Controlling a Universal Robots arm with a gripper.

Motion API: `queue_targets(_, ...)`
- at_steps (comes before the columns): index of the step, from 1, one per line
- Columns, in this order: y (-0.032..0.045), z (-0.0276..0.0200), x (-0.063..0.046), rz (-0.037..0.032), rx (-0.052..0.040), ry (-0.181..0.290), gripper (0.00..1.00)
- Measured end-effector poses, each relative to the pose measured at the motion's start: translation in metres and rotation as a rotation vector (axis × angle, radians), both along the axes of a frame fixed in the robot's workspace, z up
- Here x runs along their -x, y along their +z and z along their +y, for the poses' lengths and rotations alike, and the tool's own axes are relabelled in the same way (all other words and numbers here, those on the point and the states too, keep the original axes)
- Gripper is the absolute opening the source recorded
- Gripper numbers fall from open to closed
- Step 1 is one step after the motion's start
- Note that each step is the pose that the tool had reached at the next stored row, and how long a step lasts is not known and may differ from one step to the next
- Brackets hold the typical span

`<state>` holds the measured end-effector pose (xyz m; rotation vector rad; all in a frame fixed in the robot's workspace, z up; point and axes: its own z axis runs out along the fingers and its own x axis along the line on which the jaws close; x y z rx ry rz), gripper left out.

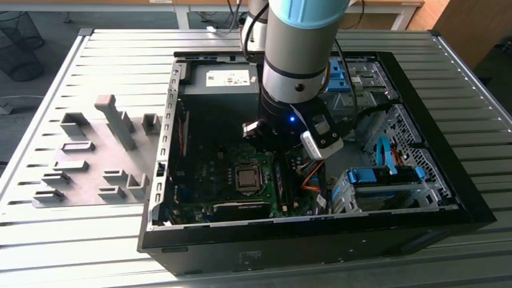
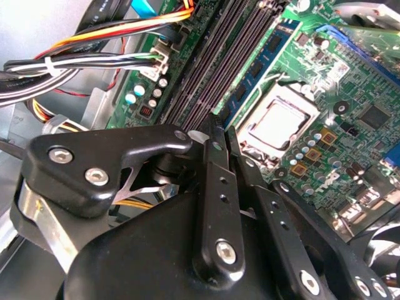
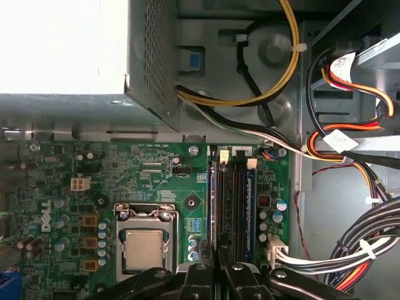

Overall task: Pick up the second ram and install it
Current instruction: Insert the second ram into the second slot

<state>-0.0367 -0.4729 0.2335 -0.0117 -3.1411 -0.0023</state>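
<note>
Just below the clenched hand (image 2: 219, 134), I am pressing the second ram (image 2: 256, 69) into its slot; a tilt risks bending the motherboard (image 3: 156, 169).

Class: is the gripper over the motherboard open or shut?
Shut: in the second wrist view the gripper has its fingertips closed on a ram stick above the memory slots.

Open computer case (image 1: 448, 207), grey fixture blocks (image 1: 96, 162), possibly wire bin (image 1: 20, 45)
</note>
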Motion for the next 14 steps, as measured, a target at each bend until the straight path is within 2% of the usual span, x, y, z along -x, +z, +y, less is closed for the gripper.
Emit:
queue_targets(3,0.0000,-0.0028,-0.0017,0.0001,-0.0004,0.000,0.14)
queue_targets(8,-0.0002,-0.0038,-0.0037,0.0001,-0.0006,0.000,0.14)
queue_targets(14,-0.0052,-0.0056,-0.0044,0.0001,-0.0002,-0.004,0.14)
